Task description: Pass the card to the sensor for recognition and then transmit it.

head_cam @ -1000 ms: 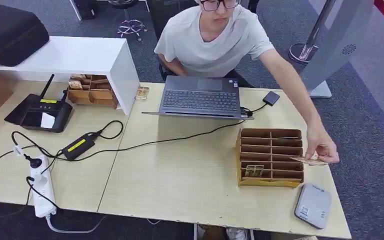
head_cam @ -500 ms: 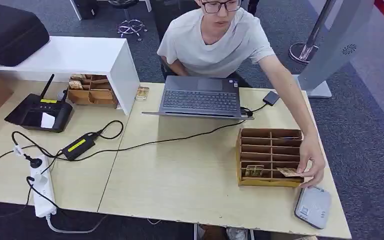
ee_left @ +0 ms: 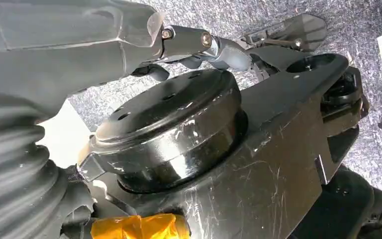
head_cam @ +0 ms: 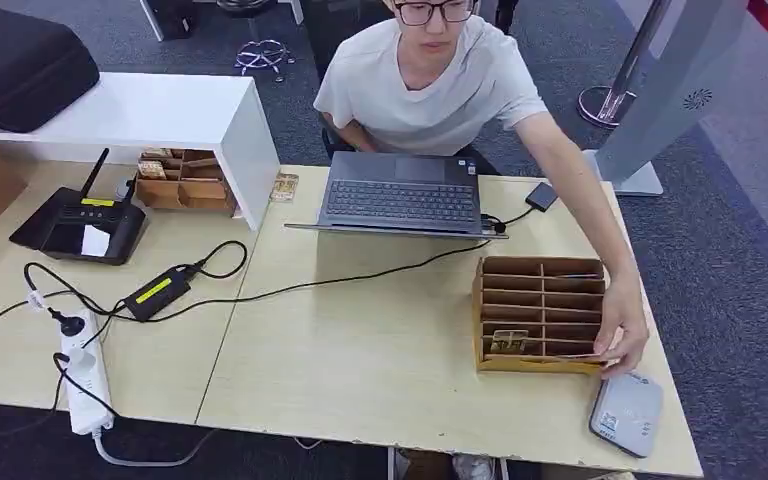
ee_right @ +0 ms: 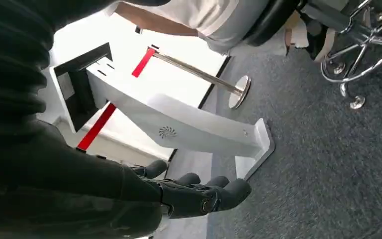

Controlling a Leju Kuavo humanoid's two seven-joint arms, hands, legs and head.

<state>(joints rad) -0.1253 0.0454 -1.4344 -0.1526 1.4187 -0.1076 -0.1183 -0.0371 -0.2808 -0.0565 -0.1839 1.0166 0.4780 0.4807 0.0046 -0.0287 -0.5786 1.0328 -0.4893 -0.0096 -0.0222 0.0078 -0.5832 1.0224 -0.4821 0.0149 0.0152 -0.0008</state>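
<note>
Right hand [ee_right: 194, 191] empty near white kiosk [ee_right: 179, 124]

Pale matt wood-grain table [head_cam: 360, 370], brown cardboard divider box [head_cam: 540, 315], smooth grey plastic sensor [head_cam: 626, 411], matt grey laptop [head_cam: 401, 193], rough grey carpet [head_cam: 750, 300], and smooth dark grey left hand [ee_left: 214, 47].

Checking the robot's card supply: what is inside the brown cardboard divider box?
The brown cardboard divider box holds one patterned card in a near-left slot. The person's hand covers the near-right slots; other slots look empty, except for a thin card edge in the far-right one.
</note>
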